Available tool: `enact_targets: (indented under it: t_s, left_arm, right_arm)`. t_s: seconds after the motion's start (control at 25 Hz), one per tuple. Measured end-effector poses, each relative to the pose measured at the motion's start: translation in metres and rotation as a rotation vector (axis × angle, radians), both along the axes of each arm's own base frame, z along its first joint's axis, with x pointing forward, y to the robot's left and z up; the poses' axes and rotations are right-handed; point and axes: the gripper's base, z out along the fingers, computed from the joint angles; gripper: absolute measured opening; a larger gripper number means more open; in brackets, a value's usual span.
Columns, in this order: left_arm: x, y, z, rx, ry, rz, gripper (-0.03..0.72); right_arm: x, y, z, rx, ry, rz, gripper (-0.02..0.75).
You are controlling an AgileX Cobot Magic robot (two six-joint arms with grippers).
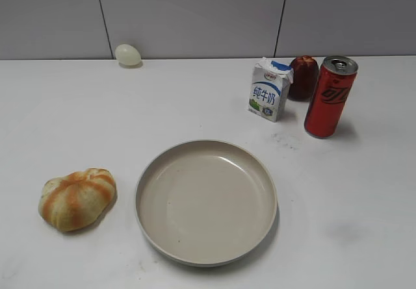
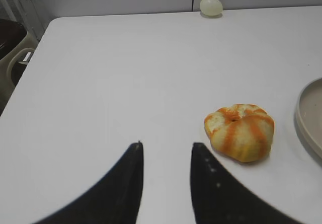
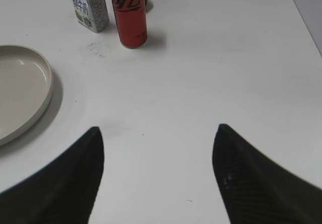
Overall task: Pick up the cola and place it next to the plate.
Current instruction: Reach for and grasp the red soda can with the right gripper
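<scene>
The cola [image 1: 330,97] is a tall red can with a silver top, upright at the back right of the table; the right wrist view shows it [image 3: 129,13] ahead and to the left. The plate [image 1: 207,201] is a large beige dish in the front middle, empty; its rim shows in the right wrist view [image 3: 46,75] and the left wrist view [image 2: 308,116]. My right gripper [image 3: 158,129] is open and empty, well short of the cola. My left gripper [image 2: 167,144] is open and empty, left of the bread bun. Neither gripper shows in the exterior view.
A white-and-blue milk carton [image 1: 269,91] stands left of the cola, with a dark red apple [image 1: 303,77] behind them. An orange-striped bread bun [image 1: 77,197] lies left of the plate. A pale egg [image 1: 128,54] sits at the back wall. The table's left edge [image 2: 22,85] is near.
</scene>
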Motion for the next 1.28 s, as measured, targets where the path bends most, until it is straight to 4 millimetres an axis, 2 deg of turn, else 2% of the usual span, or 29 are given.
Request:
enact_targets:
  t_s: [0.68, 0.96, 1.28]
  left_arm:
    - [0.0, 0.0, 0.0, 0.0, 0.0, 0.0, 0.239]
    - [0.0, 0.0, 0.0, 0.0, -0.001, 0.0, 0.239]
    - [0.0, 0.0, 0.0, 0.0, -0.002, 0.0, 0.237]
  right_arm:
    - [0.003, 0.0, 0.0, -0.001, 0.014, 0.0, 0.539]
    - [0.033, 0.007, 0.024, 0.057, 0.054, 0.027, 0.539]
    - [0.086, 0.019, 0.061, 0.173, 0.189, 0.069, 0.539]
